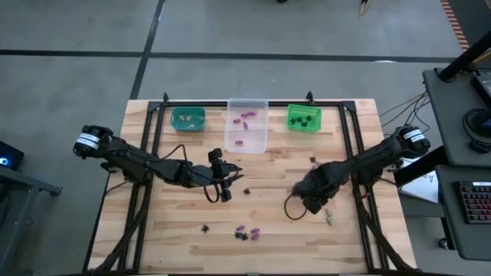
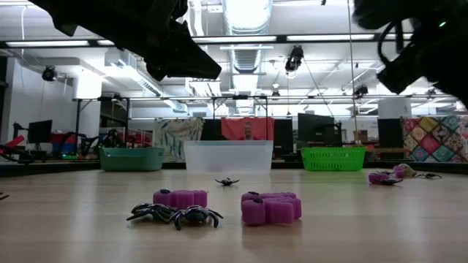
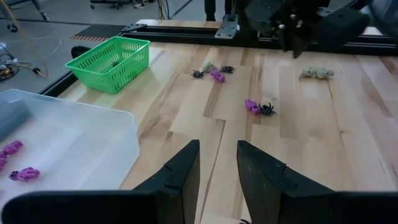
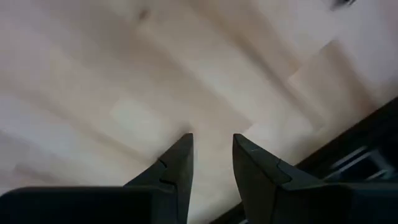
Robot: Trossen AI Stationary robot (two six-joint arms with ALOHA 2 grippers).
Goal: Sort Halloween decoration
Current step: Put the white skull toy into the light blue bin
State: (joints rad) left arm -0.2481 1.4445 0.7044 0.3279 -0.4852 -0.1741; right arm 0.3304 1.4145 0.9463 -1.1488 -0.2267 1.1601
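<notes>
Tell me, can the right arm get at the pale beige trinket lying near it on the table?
Probably yes: the right gripper, open and empty, hangs close beside the beige trinket, with only bare wood between them and nothing on top.

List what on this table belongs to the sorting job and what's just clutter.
Job:
- purple trinkets and black spiders loose near the front edge
- beige trinket by the right end effector
- purple pieces already in the clear bin
- teal bin, green bin

Not part of it:
- keyboard on the side desk
- cables off the right edge
</notes>
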